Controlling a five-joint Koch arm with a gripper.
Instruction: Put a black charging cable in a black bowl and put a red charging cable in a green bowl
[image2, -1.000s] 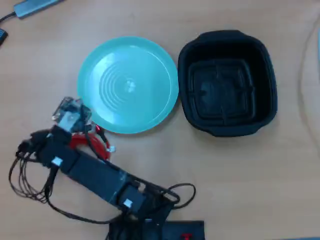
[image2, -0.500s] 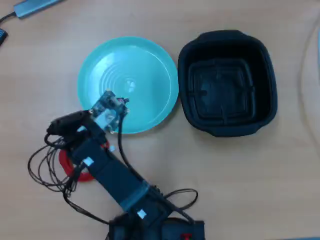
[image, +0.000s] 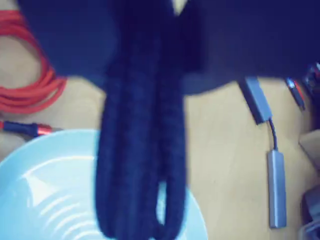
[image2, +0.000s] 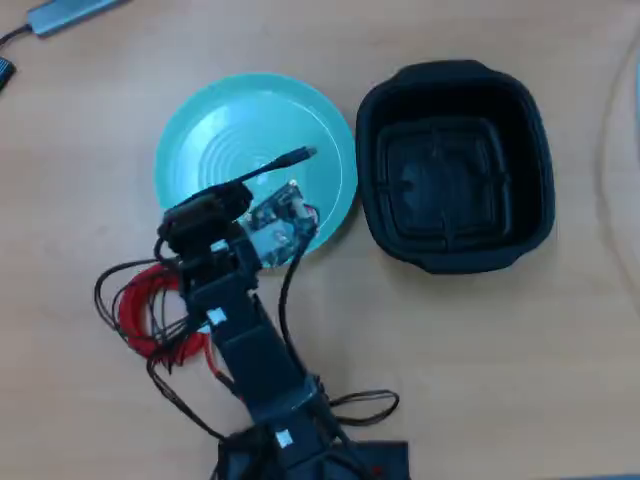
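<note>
Right now the end effector (image: 150, 55) is clamped on the black charging cable (image: 142, 165), whose bundled loops hang straight down from the dark housing in the wrist view, blurred but plainly gathered into two thick strands. Below the hanging loops lies the rim of the green bowl (image: 60, 150), so the cable dangles over the near edge of the wrong dish. In the overhead view a loose plug end of the cable (image2: 290, 158) juts out over the green bowl (image2: 200, 120) toward the upper right, while the arm's head sits at that dish's lower edge.

The relation that matters: the black bowl (image2: 455, 165) lies to the right of the end effector in the overhead view, just beside the green bowl and at about the same height in the picture. It stands empty. I judge the next move to be a sideways swing to the right, carrying the cable clear across the green dish's rim before letting go; the long hanging loops could drag on either rim on the way.

The red charging cable (image: 27, 80) rests coiled on the worktop (image: 225, 165), to the left of the end effector in the wrist view and partly under the arm in the overhead view (image2: 135, 305), near the green bowl, not yet dealt with
</note>
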